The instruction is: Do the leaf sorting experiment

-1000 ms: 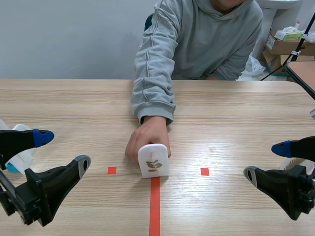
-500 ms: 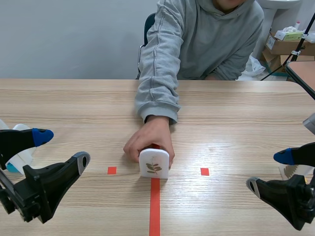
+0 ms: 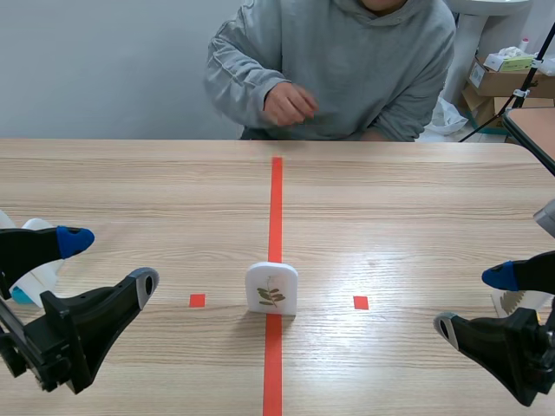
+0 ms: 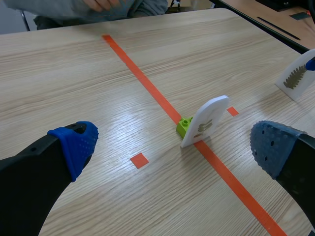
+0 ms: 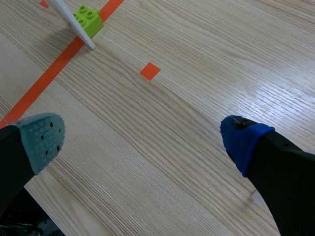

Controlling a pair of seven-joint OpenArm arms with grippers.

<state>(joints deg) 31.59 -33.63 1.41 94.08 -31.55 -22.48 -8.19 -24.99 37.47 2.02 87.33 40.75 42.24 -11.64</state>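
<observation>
A small white card (image 3: 271, 289) printed with a leafy twig stands upright on the red tape line at mid table. In the left wrist view the card (image 4: 205, 120) leans on a green brick (image 4: 184, 126) behind it, ahead of my left gripper. The right wrist view shows the brick (image 5: 88, 19) and the card's edge (image 5: 74, 22) far ahead. My left gripper (image 3: 110, 263) hangs open low at the left, holding nothing. My right gripper (image 3: 471, 302) hangs open low at the right, also holding nothing.
A person in a grey hoodie sits across the table, one hand (image 3: 289, 104) raised above the far edge. White pieces (image 3: 35, 260) lie behind my left gripper. Another leaf card (image 4: 297, 78) stands by my right gripper. Cardboard boxes (image 3: 499, 74) sit at the back right.
The person's hand has let go of the card and pulled back to the far side of the table. The card stays standing on the tape line. Neither arm has moved in the last half second.
</observation>
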